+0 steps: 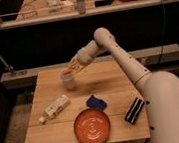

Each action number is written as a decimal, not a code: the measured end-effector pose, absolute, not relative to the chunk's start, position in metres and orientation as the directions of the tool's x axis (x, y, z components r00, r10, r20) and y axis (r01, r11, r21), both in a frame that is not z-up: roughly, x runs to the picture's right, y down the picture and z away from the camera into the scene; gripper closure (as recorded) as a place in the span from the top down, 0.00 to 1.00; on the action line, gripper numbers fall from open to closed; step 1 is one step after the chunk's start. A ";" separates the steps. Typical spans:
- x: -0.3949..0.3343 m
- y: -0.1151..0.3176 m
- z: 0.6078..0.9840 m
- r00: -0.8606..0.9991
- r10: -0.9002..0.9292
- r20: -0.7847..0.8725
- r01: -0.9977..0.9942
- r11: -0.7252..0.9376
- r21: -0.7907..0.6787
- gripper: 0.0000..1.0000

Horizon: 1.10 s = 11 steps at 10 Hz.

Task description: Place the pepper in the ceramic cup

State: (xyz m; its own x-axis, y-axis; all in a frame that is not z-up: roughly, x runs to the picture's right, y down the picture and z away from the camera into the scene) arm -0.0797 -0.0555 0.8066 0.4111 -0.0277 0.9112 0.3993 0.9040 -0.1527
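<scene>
The whitish ceramic cup (68, 79) stands upright on the wooden table (109, 80), at its back left. My gripper (72, 67) hangs just above the cup's rim, reaching in from the right. It is shut on the small orange-red pepper (71, 68), which sits right over the cup's opening.
A white bottle-shaped object (55, 108) lies at the left of the table. A blue item (96, 103) lies in the middle, a round orange plate (92, 127) at the front, and a black object (135, 110) at the front right. A railing runs behind the table.
</scene>
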 end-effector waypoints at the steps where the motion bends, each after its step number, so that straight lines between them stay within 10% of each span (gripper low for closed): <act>1: -0.089 -0.057 0.806 0.379 -0.020 0.925 0.403 0.904 -0.145 0.00; 11: -0.147 -0.051 0.813 0.180 0.047 0.983 0.450 0.884 -0.124 0.04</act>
State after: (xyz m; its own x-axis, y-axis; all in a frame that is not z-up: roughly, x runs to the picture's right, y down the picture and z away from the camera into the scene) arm -0.1470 -0.0511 0.8131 0.1797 0.0469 0.9826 0.4497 0.8845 -0.1244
